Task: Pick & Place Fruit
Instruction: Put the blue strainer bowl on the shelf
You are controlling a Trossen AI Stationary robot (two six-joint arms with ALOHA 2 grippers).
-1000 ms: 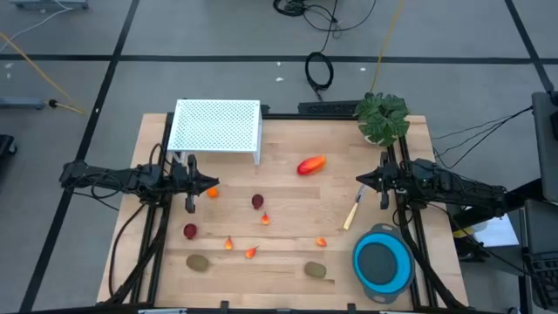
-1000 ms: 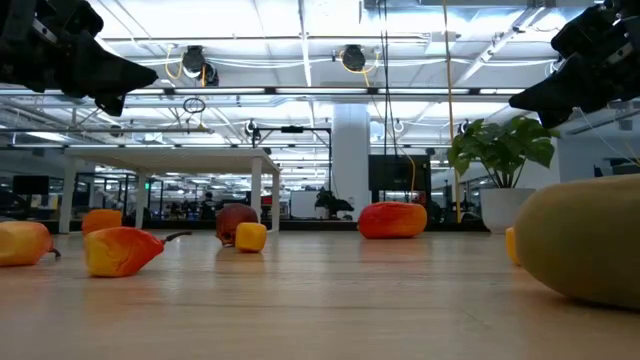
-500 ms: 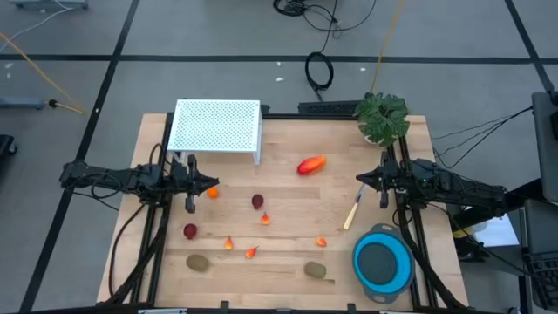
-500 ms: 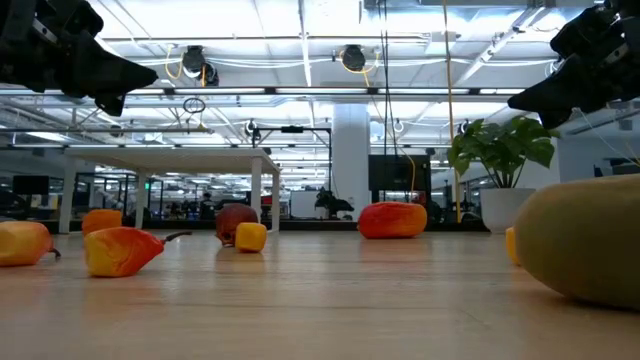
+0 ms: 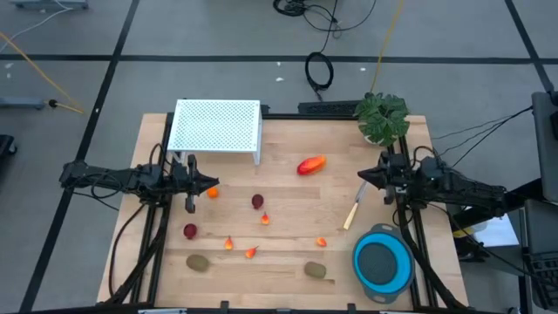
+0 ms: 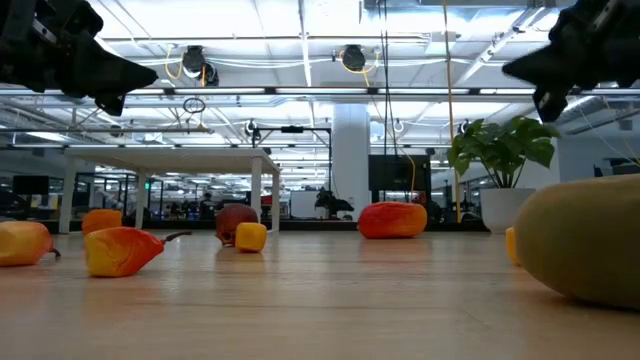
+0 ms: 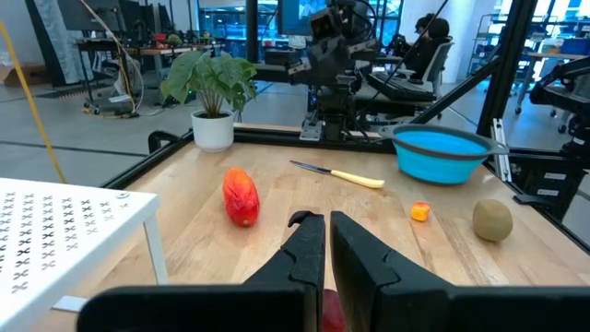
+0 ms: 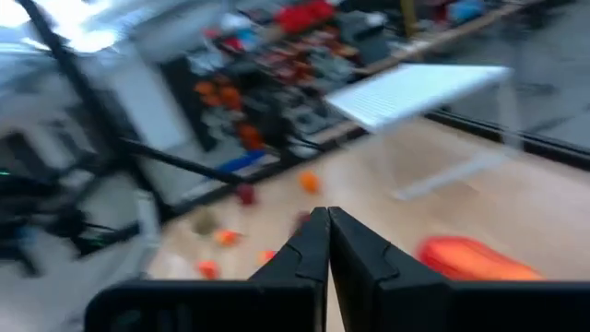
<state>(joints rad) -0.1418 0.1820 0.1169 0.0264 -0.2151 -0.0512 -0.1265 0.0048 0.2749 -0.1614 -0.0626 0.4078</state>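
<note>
The fruit lies loose on the wooden table. A red-orange oval (image 5: 311,165) sits toward the far side, with a small orange ball (image 5: 212,193) and dark red balls (image 5: 258,201) (image 5: 190,231) to its left. Tiny orange-red bits (image 5: 228,243) and two kiwi ovals (image 5: 198,262) (image 5: 315,270) lie along the near side. My left gripper (image 5: 193,183) hovers shut beside the orange ball, at the table's left. My right gripper (image 5: 364,178) hangs shut above the table's right side, near the pale utensil (image 5: 353,209).
A white perforated stand (image 5: 215,126) occupies the far left corner and a potted plant (image 5: 382,118) the far right. A blue bowl (image 5: 382,263) sits in the near right corner. The table's middle, between the fruits, is bare wood.
My right gripper has risen a little and drawn slightly toward the table's right edge, still shut. The fruit has not moved.
</note>
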